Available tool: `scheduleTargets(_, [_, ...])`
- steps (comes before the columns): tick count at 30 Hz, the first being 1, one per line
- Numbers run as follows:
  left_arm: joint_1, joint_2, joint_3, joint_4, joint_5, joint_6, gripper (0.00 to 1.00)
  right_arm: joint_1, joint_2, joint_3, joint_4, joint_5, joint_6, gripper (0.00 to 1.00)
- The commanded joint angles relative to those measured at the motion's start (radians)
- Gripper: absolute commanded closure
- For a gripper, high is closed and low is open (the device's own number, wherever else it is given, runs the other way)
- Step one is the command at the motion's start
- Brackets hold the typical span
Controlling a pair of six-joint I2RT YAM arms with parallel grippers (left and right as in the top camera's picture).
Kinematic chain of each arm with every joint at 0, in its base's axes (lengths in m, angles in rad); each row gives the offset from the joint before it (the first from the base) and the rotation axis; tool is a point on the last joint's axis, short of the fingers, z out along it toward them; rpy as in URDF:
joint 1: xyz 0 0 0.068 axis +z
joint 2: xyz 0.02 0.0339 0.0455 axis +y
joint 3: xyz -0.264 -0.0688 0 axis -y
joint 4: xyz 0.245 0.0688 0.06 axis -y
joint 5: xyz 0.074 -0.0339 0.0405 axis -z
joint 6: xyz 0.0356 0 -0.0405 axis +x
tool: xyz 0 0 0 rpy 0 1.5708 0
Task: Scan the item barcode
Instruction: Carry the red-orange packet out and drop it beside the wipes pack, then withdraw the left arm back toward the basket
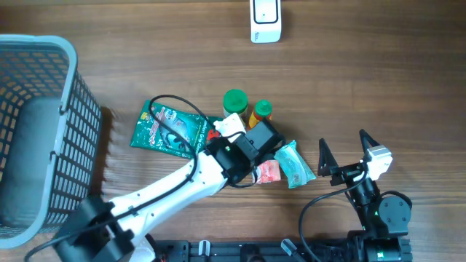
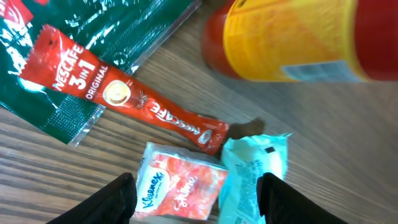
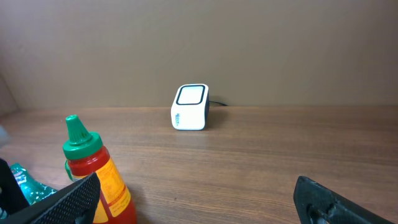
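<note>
Left claw (image 2: 198,202) stands wide over the tissue pack (image 2: 180,186) lying on the desk (image 2: 348,137); right claw (image 1: 341,140) gapes empty. Move away, leaving the pack on the desk.

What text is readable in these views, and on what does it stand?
"NESCAFE 3in1 ORIGINAL", and "NESCAFE" again: coffee stick.
"Kleenex": tissue pack.
Too blurred or small to read: print on the bottle, teal pack and scanner.
</note>
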Motion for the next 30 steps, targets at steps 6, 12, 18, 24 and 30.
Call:
scheduleTargets(6, [-0.003, -0.282, -0.005, 0.003, -0.24, 0.109, 0.3, 0.004, -0.005, -0.001, 0.003, 0.016, 0.015, 0.0])
scheduleTargets(12, [-0.003, -0.463, -0.005, 0.036, -0.388, 0.203, 0.22, 0.004, -0.005, -0.001, 0.003, 0.016, 0.015, 0.0])
scheduleTargets(18, [-0.003, -0.583, -0.005, 0.193, -0.504, 0.331, 0.13, 0.004, -0.005, -0.001, 0.003, 0.016, 0.015, 0.0])
scheduleTargets(24, [-0.003, -0.646, -0.005, 0.534, -0.616, 0.568, 0.03, 0.004, -0.005, -0.001, 0.003, 0.016, 0.014, 0.0])
scheduleTargets(30, [-0.003, -0.65, -0.005, 0.845, -0.632, 0.995, 0.01, 0.004, -0.005, -0.001, 0.003, 0.016, 0.015, 0.0])
